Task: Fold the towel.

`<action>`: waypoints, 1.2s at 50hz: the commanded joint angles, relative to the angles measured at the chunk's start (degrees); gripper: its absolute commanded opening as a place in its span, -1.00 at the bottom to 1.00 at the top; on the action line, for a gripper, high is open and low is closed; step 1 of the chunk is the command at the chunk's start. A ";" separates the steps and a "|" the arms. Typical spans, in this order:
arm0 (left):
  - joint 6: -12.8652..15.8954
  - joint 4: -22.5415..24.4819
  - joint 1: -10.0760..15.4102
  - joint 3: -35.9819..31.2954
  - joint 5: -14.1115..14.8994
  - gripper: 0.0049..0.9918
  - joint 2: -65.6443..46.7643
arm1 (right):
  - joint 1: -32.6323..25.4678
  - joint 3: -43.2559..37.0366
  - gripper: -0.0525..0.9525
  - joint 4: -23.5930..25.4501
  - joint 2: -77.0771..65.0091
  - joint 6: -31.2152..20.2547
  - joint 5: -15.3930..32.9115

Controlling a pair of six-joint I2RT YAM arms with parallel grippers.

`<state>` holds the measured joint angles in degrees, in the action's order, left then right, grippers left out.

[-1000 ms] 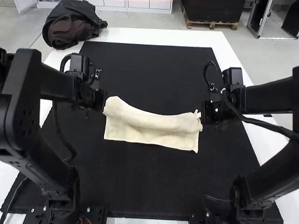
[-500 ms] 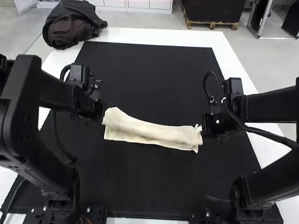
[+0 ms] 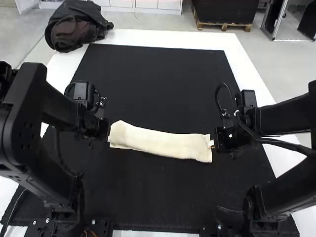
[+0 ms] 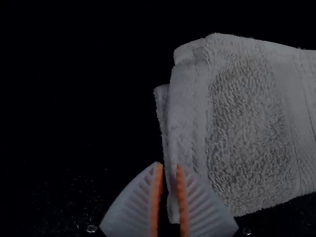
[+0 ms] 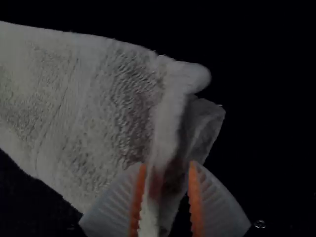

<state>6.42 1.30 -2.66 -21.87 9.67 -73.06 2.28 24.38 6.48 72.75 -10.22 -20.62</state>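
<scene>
Towel, cream and nubbly, lies folded into a long, slightly slanting strip on the black mat. At its left end, the left gripper has its ribbed white fingers slightly apart, smooth hem loosely between. Past the doubled right end, the right gripper gapes wider, towel edge between its orange pads.

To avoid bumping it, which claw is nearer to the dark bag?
Left. Both are this side of the bag: left claw slightly rightward, right claw much farther rightward.
</scene>
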 commanded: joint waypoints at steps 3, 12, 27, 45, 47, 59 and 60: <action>0.70 0.28 -0.60 -0.28 -1.23 -0.27 1.43 | -3.60 0.84 -0.05 0.02 -0.33 -2.79 1.20; 0.70 0.98 -0.60 -0.37 -2.38 0.75 2.48 | -7.03 2.25 0.31 0.81 -1.91 -4.28 0.93; 0.79 2.83 -4.73 -0.54 -2.64 0.95 5.03 | -7.82 3.92 0.52 4.95 -2.53 -5.43 -3.37; 1.85 2.65 -7.45 -0.63 -1.76 0.95 6.44 | -7.56 6.91 0.92 7.93 -5.08 -3.23 -5.75; 1.85 2.65 -7.36 -0.63 -1.67 0.95 6.44 | -7.29 6.91 0.92 7.93 -5.08 -2.88 -5.75; 1.93 2.13 -7.28 -0.72 -1.67 0.95 6.52 | -4.92 6.12 0.92 7.67 -4.02 -2.17 -3.64; 1.93 2.13 -7.19 -0.81 -1.67 0.95 6.52 | -4.66 6.12 0.92 7.67 -3.84 -2.17 -3.55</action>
<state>7.70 3.46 -9.80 -21.89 7.51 -67.53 -3.97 30.24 14.37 68.31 -13.23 -24.67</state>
